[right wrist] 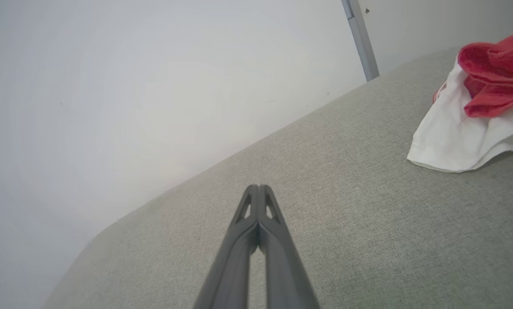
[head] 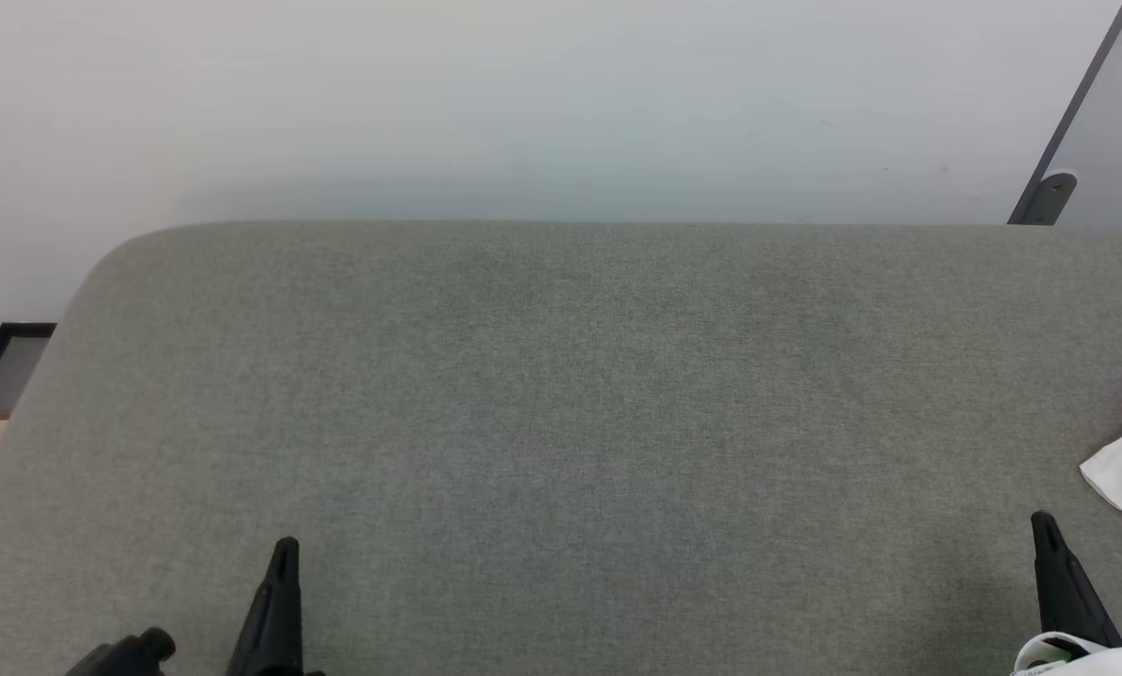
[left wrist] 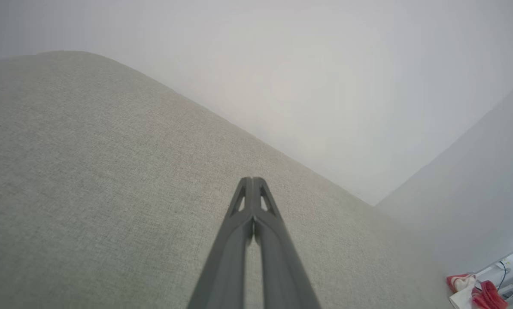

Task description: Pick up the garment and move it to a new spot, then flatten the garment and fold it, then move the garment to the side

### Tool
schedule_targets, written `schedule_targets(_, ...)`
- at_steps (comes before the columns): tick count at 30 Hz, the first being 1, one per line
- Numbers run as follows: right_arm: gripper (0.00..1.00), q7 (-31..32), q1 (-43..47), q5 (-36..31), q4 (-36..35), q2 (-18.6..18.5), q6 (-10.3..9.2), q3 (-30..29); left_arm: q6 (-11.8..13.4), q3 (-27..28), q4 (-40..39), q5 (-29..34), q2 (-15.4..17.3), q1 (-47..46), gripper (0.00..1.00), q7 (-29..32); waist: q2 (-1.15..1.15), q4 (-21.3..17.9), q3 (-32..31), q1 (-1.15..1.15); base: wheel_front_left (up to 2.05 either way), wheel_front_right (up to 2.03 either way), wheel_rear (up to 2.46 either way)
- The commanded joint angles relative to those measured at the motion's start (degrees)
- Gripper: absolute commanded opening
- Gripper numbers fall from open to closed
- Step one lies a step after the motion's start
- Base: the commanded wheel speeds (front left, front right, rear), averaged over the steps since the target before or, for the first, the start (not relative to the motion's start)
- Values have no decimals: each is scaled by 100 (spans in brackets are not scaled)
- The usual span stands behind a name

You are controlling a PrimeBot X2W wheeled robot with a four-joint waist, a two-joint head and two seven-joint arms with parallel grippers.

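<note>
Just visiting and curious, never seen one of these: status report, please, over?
Left claw shut, empty. Right claw shut, empty. Garment crumpled on grey surface, far right, untouched. Just bare surface between it and right claw.

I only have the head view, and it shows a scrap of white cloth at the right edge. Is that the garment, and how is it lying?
Observer: Yes. In the right wrist view the garment is a crumpled heap, red fabric bunched over a white part, lying on the grey surface.
Operator: Is the right gripper holding it?
Observer: No. The right gripper has its fingers pressed together with nothing between them, clear of the heap.
Operator: And the left?
Observer: The left wrist view shows the left gripper shut as well, holding nothing, above bare grey surface.
</note>
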Motion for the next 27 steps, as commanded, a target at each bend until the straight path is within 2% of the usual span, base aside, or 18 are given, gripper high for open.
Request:
schedule_targets(1,0,47,-154,197,-35,0,-2,-41,-6,18,-22,-220,35,-154,0,31,0,-1,0,0,0,0,0)
schedule_targets(27,0,510,-478,1935,242,231,-4,-118,-11,86,344,-2168,-15,-568,0,511,0,-22,-1,0,0,0,0)
